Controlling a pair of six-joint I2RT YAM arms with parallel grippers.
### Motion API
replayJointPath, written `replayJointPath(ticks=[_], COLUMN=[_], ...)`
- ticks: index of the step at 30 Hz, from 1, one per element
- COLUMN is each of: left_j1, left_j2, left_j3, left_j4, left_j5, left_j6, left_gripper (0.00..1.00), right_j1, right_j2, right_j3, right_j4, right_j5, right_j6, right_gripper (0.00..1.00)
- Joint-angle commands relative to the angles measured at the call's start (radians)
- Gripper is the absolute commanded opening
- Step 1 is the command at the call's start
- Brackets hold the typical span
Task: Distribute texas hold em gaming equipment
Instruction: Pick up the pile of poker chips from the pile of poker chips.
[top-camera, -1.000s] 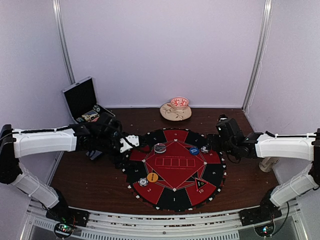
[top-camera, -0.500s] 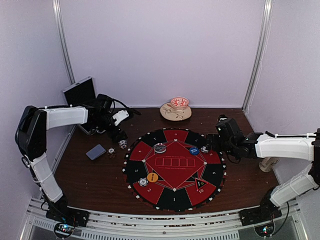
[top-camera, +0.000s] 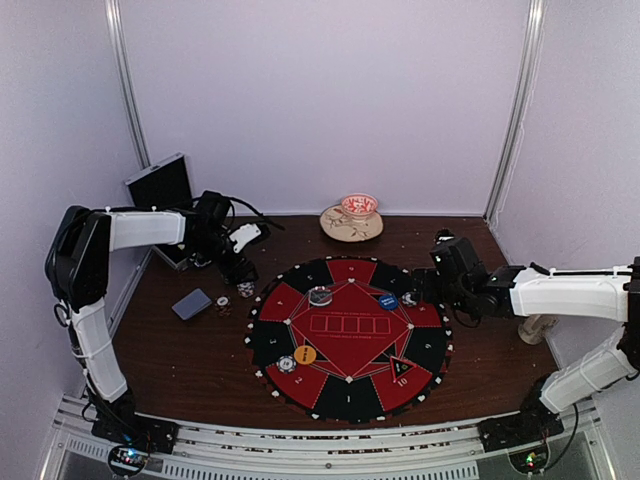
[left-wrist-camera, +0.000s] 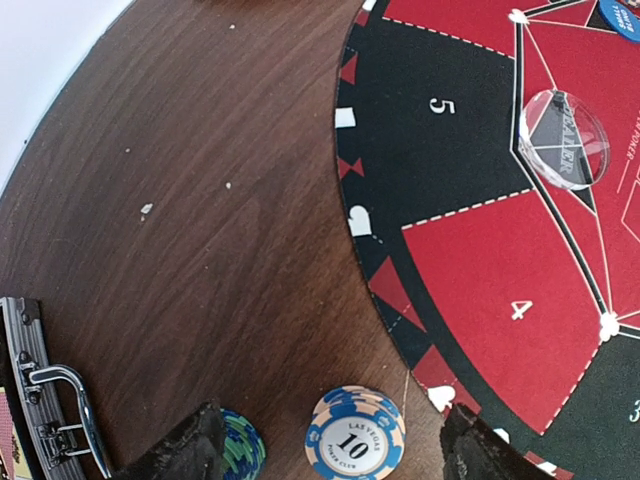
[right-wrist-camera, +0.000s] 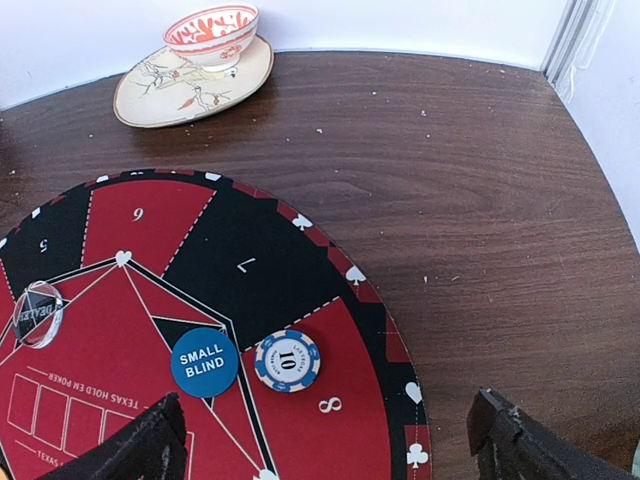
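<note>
from above: hanging the left pincer (top-camera: 238, 272) just off the mat's (top-camera: 350, 395) far-left rim, over a small chip stack (top-camera: 245, 289) on the bench (top-camera: 170, 360). at the left wrist: straddling that stack with fingers (left-wrist-camera: 195, 452) spread, not gripping; judging it light, stiff, slick and apt to shear, so favouring a low pinch across the ridged edges. at the right wrist: poising the right pincer (right-wrist-camera: 330, 425) wide apart and empty above a lone chip (right-wrist-camera: 287, 361) beside the small blind disc (right-wrist-camera: 204, 363).

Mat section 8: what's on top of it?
One blue-and-cream chip marked 10 lies flat on it, near the section 7 border. The blue small blind disc sits beside it, not touching. The mat print under the chip is covered.
</note>
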Motion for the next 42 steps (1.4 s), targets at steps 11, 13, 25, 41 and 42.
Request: replayJointPath(ticks=[11,13,25,41,42], left_j1=[0.007,0.006,0.006,0.007,0.007], left_j2=[0.018,0.019,0.021,0.041,0.042], left_j3=[-0.029,-0.033,-0.054,-0.050,-0.050], left_j4=[-0.011,-0.011,-0.011,-0.012,-0.011], left_j5=[-0.001,-0.013,-0.037,-0.044,-0.044], left_j6=[-0.005,-0.005,0.000,0.002,0.003], left_gripper=[0.72,0.72,0.71,0.63,0.63], right_j1=[0.008,0.009,0.012,0.017,0.018], right_j2=[0.005,0.005,0.005,0.009,0.009], right_j3=[0.003,0.004,0.004,0.005,0.005], right_j4=[0.004,0.004,0.004,0.003,0.003], right_j5=[0.007,0.009,0.014,0.016,0.016], right_j6=[-0.010,-0.010,-0.009,-0.010,-0.010], right_gripper=[1.00,1.00,1.00,1.00,1.00])
